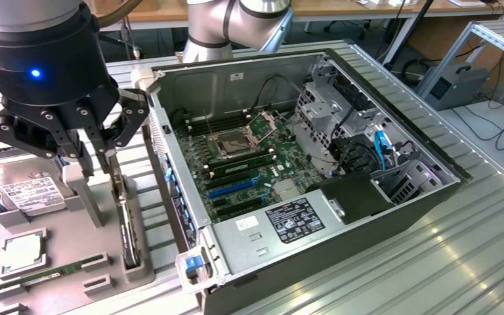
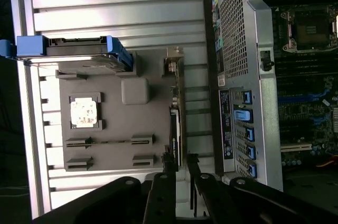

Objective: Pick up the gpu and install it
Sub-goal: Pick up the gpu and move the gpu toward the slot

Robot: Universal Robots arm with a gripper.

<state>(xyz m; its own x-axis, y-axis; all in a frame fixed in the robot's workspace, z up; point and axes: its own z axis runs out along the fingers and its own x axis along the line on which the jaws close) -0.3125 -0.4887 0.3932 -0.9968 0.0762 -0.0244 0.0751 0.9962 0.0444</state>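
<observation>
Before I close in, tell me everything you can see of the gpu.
The gpu is a thin, dark card standing on its long edge in a slot of the grey holder tray, beside the open computer case. A silver metal bracket caps one end. The gripper hangs above it, fingers apart, with no visible contact.

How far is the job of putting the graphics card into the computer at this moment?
Done: the computer case lies open. In hand: the hand is at one end of the graphics card, fingers apart on either side, not gripping. Left: the card stands in the grey holder, so lifting and installing are not yet done.
</observation>
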